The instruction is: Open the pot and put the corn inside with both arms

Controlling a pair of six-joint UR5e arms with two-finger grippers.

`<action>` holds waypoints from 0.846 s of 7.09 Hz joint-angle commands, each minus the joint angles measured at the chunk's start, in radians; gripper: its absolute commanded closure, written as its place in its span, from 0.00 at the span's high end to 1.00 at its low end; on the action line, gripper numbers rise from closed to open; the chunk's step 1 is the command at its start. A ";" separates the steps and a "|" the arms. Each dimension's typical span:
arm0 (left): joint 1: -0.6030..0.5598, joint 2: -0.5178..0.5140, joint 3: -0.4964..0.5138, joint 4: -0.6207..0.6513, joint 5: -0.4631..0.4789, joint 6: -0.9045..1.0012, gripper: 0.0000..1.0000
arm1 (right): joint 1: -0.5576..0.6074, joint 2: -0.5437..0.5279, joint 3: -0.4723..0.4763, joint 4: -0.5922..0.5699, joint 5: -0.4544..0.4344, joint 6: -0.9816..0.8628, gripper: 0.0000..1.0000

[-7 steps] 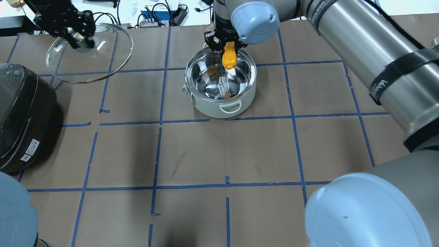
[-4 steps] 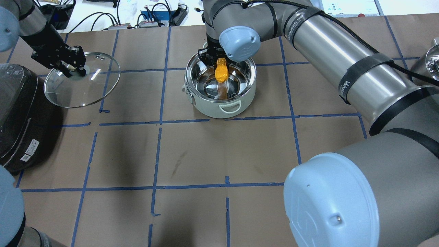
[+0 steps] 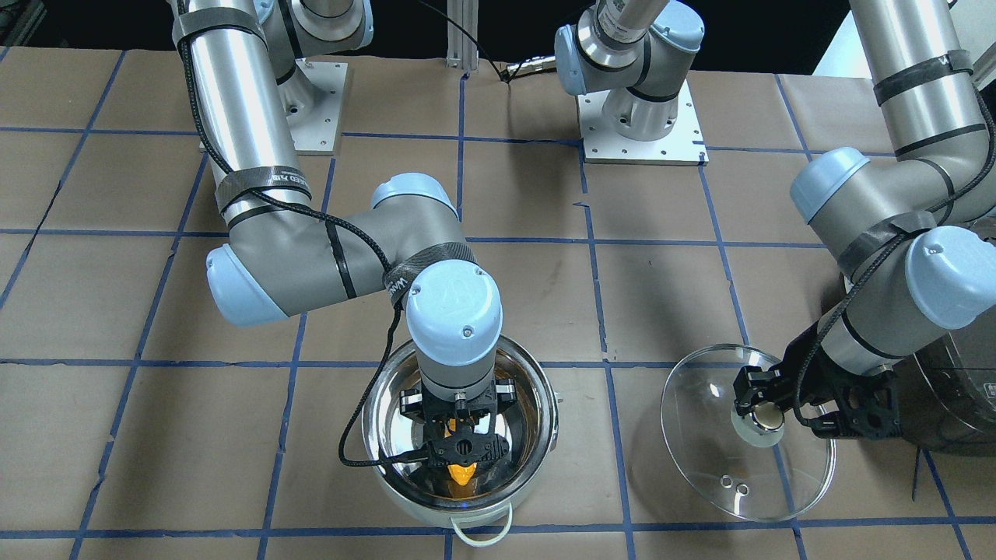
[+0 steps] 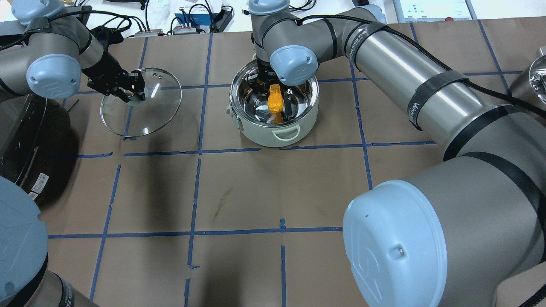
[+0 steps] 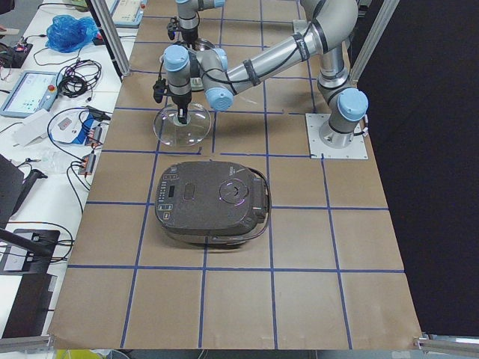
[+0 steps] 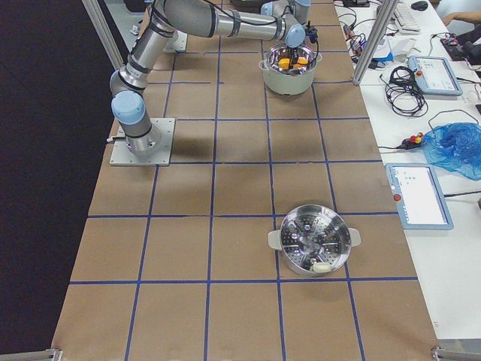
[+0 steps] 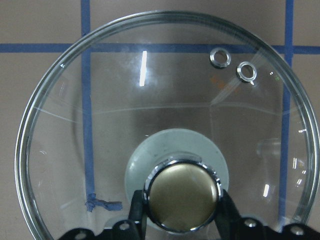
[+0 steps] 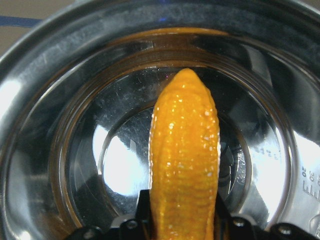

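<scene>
The shiny steel pot [image 4: 260,135] stands open at the table's far middle, and also shows in the front view [image 3: 537,435] and the right side view [image 6: 289,81]. My right gripper [image 3: 461,453] reaches down inside it, shut on the orange-yellow corn [image 4: 275,99], which it holds level above the pot's floor [image 8: 115,175]. The corn shows in the middle of the right wrist view [image 8: 185,165]. My left gripper [image 4: 128,91] is shut on the silver knob [image 7: 182,195] of the glass lid [image 4: 147,113]. It holds the lid tilted, low over the table, left of the pot. The lid does not touch the table.
A dark grey rice cooker [image 4: 25,140] sits at the table's left edge, close to the lid [image 3: 724,459]. A steel steamer basket [image 6: 314,241] lies far off on the right side. Blue tape lines cross the brown table.
My right gripper has lowered the corn from above the rim down into the pot. My left gripper has brought the lid down and to the right, nearer the pot.
</scene>
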 commanded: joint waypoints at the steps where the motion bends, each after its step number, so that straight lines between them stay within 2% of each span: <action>1: -0.002 -0.038 -0.002 0.011 -0.010 -0.002 0.00 | 0.000 -0.003 0.003 0.000 -0.011 -0.005 0.99; 3: -0.013 -0.071 -0.002 0.043 -0.012 -0.004 0.00 | 0.005 -0.035 0.002 0.006 -0.036 -0.008 1.00; 5: -0.030 -0.088 -0.002 0.047 -0.012 -0.010 0.01 | 0.003 -0.152 0.012 0.073 -0.037 -0.017 1.00; 6: -0.039 -0.093 -0.001 0.060 -0.012 -0.013 0.74 | -0.019 -0.215 0.029 0.133 -0.037 -0.022 1.00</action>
